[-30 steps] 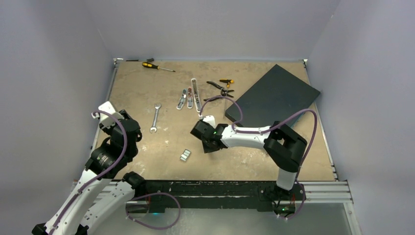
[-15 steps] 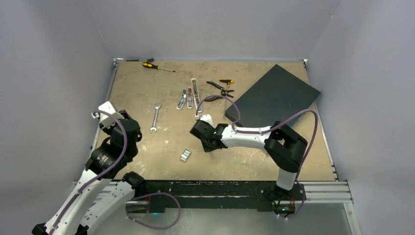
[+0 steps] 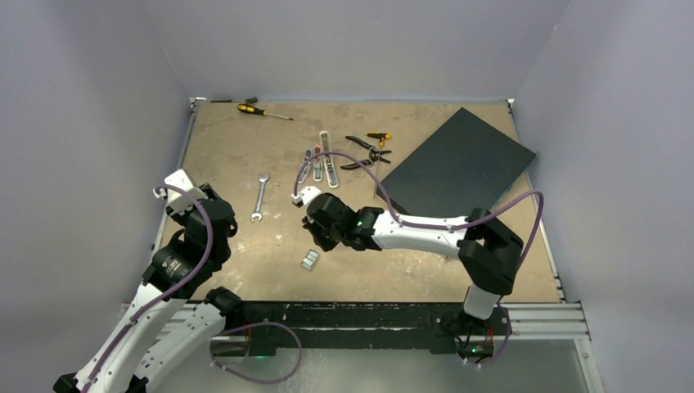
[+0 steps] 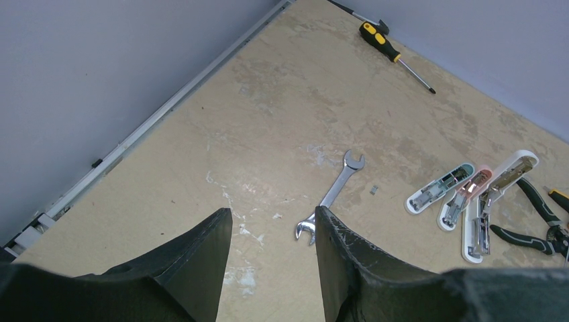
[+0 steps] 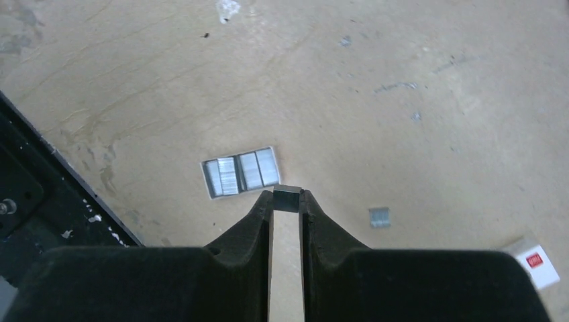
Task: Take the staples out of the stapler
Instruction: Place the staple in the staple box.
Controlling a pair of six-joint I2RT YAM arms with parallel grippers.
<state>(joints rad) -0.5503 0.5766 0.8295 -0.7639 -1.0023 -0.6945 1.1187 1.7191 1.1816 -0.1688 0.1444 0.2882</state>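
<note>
1. Silvery-grey staples point(image 5: 241, 171) lie nearest to us: four ribbed strips side by side on the tan table point(image 3: 245, 246), close to its near edge and left of centre.
2. Just beyond them we see the right gripper point(image 5: 287, 205) clenched on one more short staple block point(image 5: 287, 198). The block is pinched at the very tips of the black fingers point(image 5: 258, 225), just beside the row.
3. Close by in the wrist view, a single loose strip point(image 5: 379, 217) lies flat on the board. A small white box point(image 5: 533, 263) with a red label sits further off.
4. Over the left side of the table we find the left gripper point(image 4: 273, 215) released, its jaws apart with nothing between them.
5. Beyond it lies a steel wrench point(image 4: 335, 194). To its right three staplers lie side by side.
6. Farther right we see black-handled pliers point(image 3: 364, 147) just beside the staplers, then a dark flat panel point(image 3: 458, 164) at the far right.
7. Farthest, near the back edge on the left, lies a yellow-and-black screwdriver point(image 3: 262, 110).
</note>
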